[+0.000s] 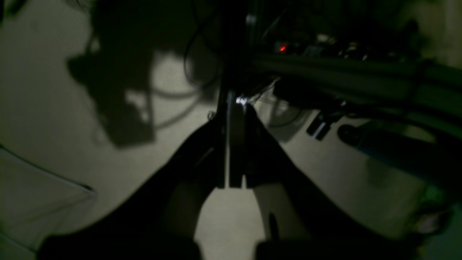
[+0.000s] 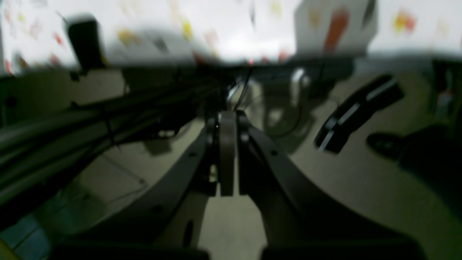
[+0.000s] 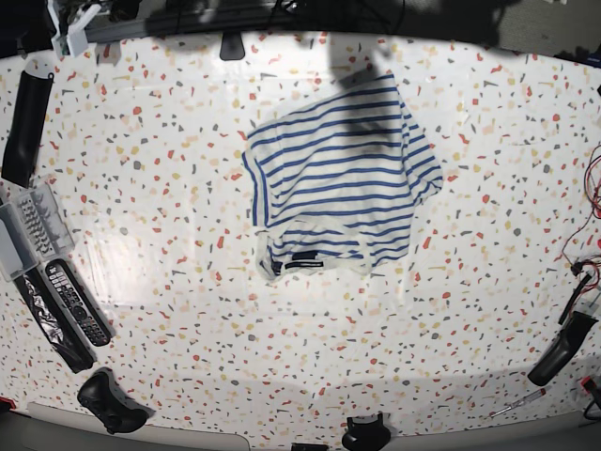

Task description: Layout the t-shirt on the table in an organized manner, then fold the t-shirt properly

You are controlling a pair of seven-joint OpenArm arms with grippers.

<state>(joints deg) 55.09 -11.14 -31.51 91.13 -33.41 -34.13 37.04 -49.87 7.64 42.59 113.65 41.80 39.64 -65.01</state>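
Observation:
The t-shirt (image 3: 338, 178), white with thin blue stripes, lies crumpled and partly folded over itself at the middle of the table (image 3: 141, 188). Its dark neck label (image 3: 305, 264) is at its near edge. Of my grippers, only the right one shows in the base view. In the left wrist view my left gripper (image 1: 235, 108) is shut and empty, over a dim floor with cables. In the blurred right wrist view my right gripper (image 2: 227, 119) is shut and empty, with the table's edge (image 2: 231, 36) above it. The shirt shows in neither wrist view.
At the table's left edge lie a long black bar (image 3: 23, 122), a clear tray (image 3: 28, 225), remote controls (image 3: 75, 301) and a black game controller (image 3: 108, 399). At the right edge are a black tool (image 3: 563, 348), a screwdriver (image 3: 516, 404) and red wires (image 3: 593, 178).

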